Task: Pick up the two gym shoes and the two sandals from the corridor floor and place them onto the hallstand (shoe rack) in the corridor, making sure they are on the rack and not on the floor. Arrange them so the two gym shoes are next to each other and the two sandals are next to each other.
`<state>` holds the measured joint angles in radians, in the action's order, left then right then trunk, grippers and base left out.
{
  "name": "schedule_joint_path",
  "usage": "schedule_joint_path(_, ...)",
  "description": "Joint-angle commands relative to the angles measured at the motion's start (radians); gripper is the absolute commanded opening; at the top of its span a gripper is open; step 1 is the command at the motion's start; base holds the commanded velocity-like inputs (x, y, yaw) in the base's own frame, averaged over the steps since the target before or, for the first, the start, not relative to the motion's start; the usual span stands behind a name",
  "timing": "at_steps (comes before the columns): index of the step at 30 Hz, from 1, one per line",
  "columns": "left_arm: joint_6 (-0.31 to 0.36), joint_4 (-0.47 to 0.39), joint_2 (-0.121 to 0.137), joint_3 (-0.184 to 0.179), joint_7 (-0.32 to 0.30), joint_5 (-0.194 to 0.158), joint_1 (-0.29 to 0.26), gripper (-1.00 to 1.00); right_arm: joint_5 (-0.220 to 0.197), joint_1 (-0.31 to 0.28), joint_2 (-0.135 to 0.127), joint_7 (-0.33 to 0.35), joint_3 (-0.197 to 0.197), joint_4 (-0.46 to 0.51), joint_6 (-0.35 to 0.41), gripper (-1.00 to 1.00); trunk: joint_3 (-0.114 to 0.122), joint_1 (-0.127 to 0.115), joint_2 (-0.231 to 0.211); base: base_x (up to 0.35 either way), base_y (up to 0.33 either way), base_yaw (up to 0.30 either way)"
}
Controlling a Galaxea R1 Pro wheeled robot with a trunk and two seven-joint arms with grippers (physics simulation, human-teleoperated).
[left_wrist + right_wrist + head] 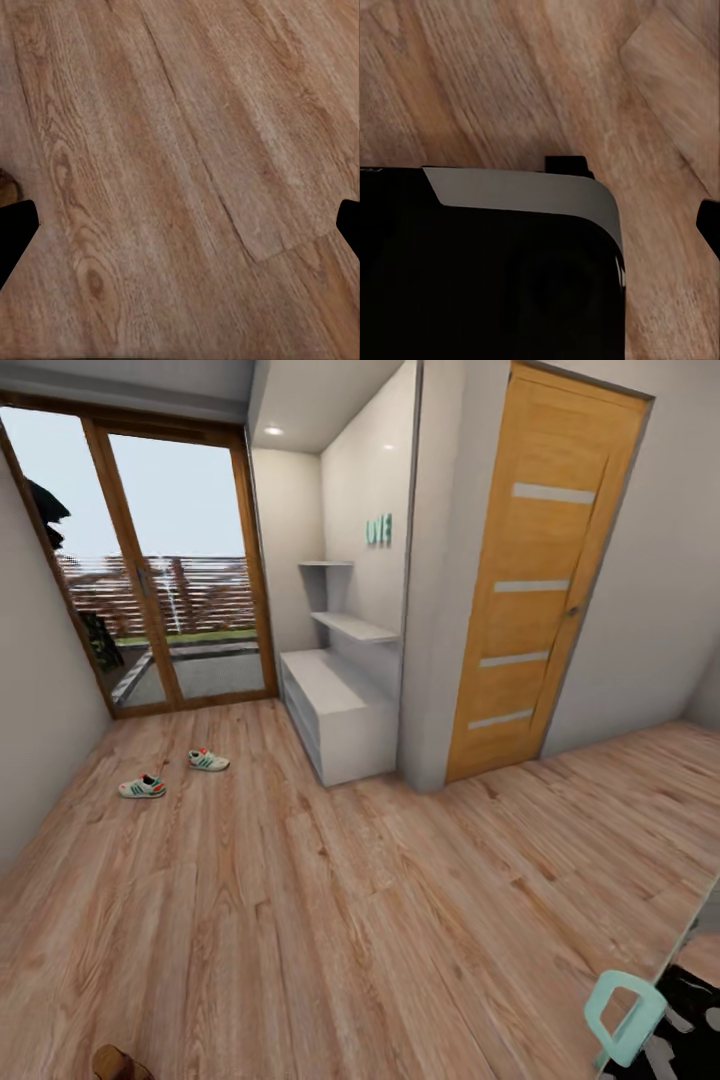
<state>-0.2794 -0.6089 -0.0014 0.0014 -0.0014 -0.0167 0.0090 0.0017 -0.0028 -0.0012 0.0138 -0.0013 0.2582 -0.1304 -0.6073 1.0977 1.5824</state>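
The two gym shoes lie apart on the corridor floor [330, 920] at the far left, one [142, 788] nearer than the other [208, 761], both cream-white with green stripes. Part of a brown sandal [120, 1064] pokes in at the head view's bottom edge. The light-grey hallstand [335, 710] stands against the right-hand wall with stepped shelves [352, 626] above it. My left gripper [180, 229] hangs open over bare planks, with black fingertips [16, 232] at both sides. My right gripper [540, 225] looks down past a black part of the robot [487, 277]; one fingertip [709, 225] sits far out at the side.
A glass patio door [150, 590] closes the corridor's far end. An orange wooden door [535, 580] stands right of the hallstand past a wall corner [430, 660]. A teal object shows at the lower right.
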Motion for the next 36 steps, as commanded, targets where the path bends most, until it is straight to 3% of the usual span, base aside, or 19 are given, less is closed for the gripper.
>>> schedule_joint_path(1,-0.001,-0.001,0.000,0.000,0.000,-0.002,0.000,1.00,0.000,0.000,0.000,0.001,0.000,0.000,-0.003,1.00,-0.003,0.004,0.008,0.000,0.000,0.256)
schedule_joint_path(24,-0.010,-0.005,-0.001,0.000,0.000,0.002,0.000,1.00,0.004,0.000,0.000,0.002,0.000,0.000,-0.003,1.00,-0.046,0.092,0.169,0.000,0.000,0.147)
schedule_joint_path(32,-0.165,-0.008,-0.001,0.000,0.000,0.003,0.000,1.00,0.000,0.000,0.000,0.002,-0.004,0.009,-0.088,1.00,-0.071,0.123,0.225,0.000,0.000,0.009)
schedule_joint_path(36,-0.185,-0.003,0.000,0.002,0.001,0.000,0.000,1.00,-0.002,0.000,-0.001,-0.002,-0.007,0.010,-0.101,1.00,-0.083,0.138,0.253,0.000,0.000,0.000)
